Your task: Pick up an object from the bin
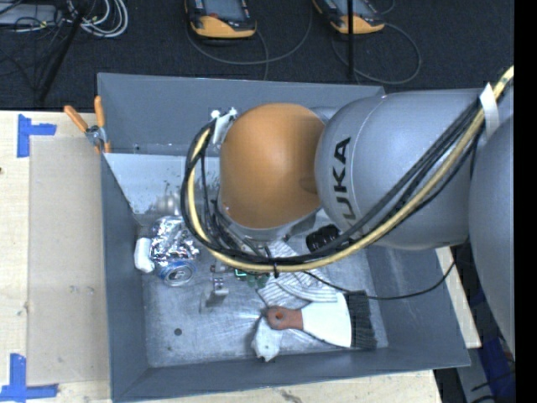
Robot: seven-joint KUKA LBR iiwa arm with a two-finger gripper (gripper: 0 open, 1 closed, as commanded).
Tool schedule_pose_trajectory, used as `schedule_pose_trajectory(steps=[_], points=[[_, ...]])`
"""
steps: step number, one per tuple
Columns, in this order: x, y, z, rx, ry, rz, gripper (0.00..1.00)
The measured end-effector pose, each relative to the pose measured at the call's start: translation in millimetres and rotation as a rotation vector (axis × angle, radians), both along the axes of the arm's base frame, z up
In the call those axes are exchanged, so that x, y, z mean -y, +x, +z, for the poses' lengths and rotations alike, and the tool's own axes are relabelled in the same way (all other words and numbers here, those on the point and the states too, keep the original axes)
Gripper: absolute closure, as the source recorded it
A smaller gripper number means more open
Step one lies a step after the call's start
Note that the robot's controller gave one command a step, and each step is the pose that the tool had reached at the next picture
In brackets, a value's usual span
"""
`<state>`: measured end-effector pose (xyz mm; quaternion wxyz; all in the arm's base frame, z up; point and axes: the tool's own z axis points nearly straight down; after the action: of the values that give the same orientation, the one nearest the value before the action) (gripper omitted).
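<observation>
A: Risks from here, quick?

B: Biggest one is grabbing nothing. The metal tip under the orange cover (268, 166) sits low over a bare patch of the bin (168, 330) floor. The crushed silver can (170, 248) is just to its left & the striped cloth (294, 290) just to its right. Closing right there prob. gets air or scrapes metal.

A: Anything else?

B: The can's crumpled & shiny, so an off-centre pinch could squirt it sideways toward the wall. The cloth is limp, and pulling one fold may drag its neighbours: the white brush-like piece w/ black bristles (331, 321), the brown handle (284, 317) and the white rag (266, 344), all bunched near the front. Also the cables (195, 200) loop low beside the can and could nudge it if the wrist turns.

A: Jaws?

B: Can't tell whether they're open or closed, since the cover & wrist hide too much. I see nothing betw. them. The tip looks close to the floor, but contact is unclear.

A: So where's the pick?

B: No obj. is clearly chosen yet. My guess is the can, left-centre of the bin, or the cloth at centre, as those two are nearest.
</observation>
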<state>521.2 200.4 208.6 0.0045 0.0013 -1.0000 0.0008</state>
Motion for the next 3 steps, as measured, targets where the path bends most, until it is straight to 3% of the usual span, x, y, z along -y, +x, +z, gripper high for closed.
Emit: schedule_pose_trajectory(steps=[1,2,3], points=[[0.8,1.8,4.0,0.007,0.001,-0.003,0.00],[-1.0,21.3,-33.6,0.017,0.005,0.007,0.00],[-10.1,38.6,-96.7,0.012,0.003,0.082,0.00]])
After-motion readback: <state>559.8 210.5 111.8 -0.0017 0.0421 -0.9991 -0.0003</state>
